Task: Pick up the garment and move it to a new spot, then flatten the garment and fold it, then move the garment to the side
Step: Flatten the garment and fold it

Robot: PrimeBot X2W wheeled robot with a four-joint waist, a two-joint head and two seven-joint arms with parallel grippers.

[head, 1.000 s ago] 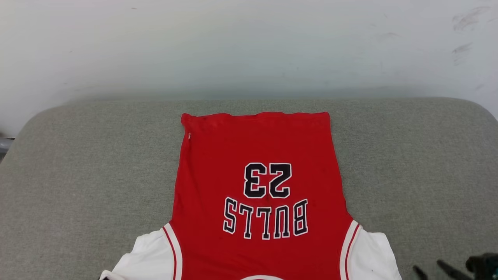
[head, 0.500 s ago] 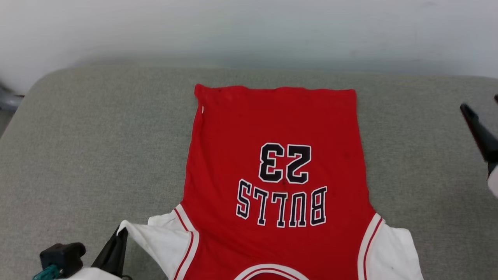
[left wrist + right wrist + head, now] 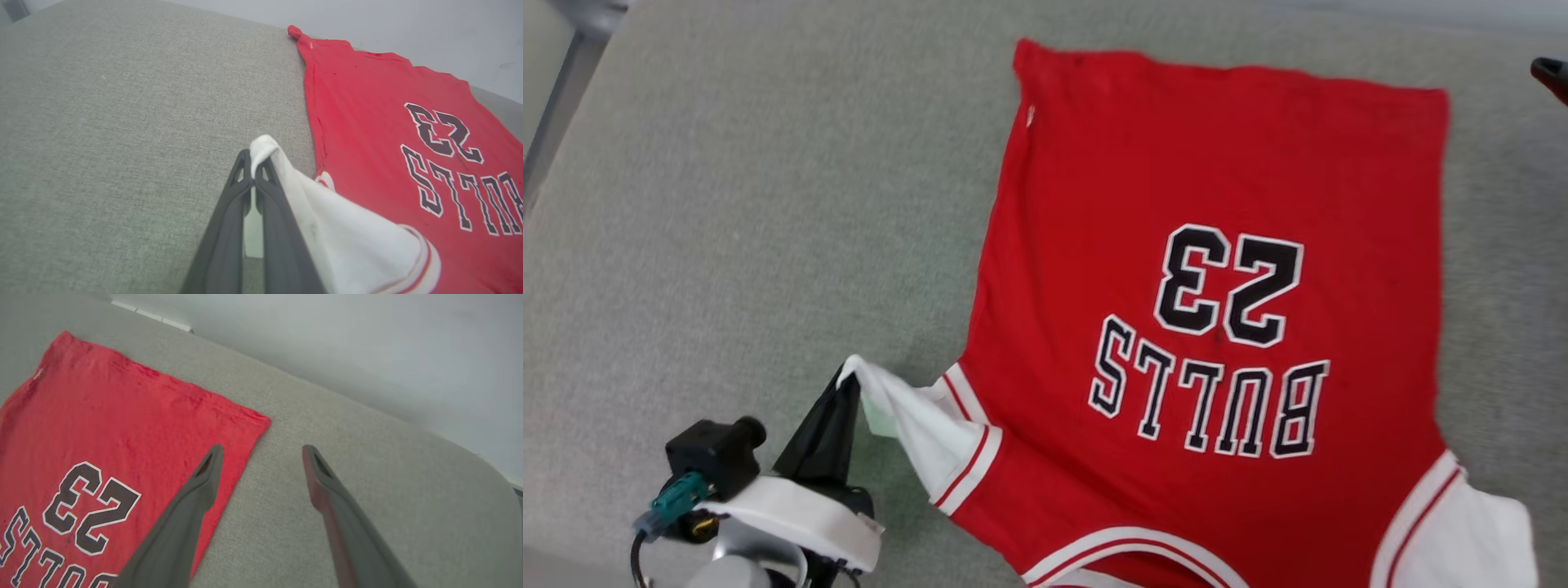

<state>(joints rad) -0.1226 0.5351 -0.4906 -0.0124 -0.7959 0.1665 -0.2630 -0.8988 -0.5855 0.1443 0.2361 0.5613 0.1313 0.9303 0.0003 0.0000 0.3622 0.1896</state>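
Grips shirt [image 3: 1217, 163] sleeve [image 3: 347, 237] in left hand [image 3: 253, 163] (fingers [image 3: 229, 228] pinched on cloth); holds right hand [image 3: 263, 451] spread, empty, near hem corner [image 3: 259, 421].

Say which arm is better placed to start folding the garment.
Left. The left gripper is shut on the garment at its white sleeve; the right gripper is open by the far hem corner, gripping nothing.

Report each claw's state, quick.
Left claw: closed on the white sleeve of the red jersey-style shirt with black lettering.
Right claw: open, holding nothing.
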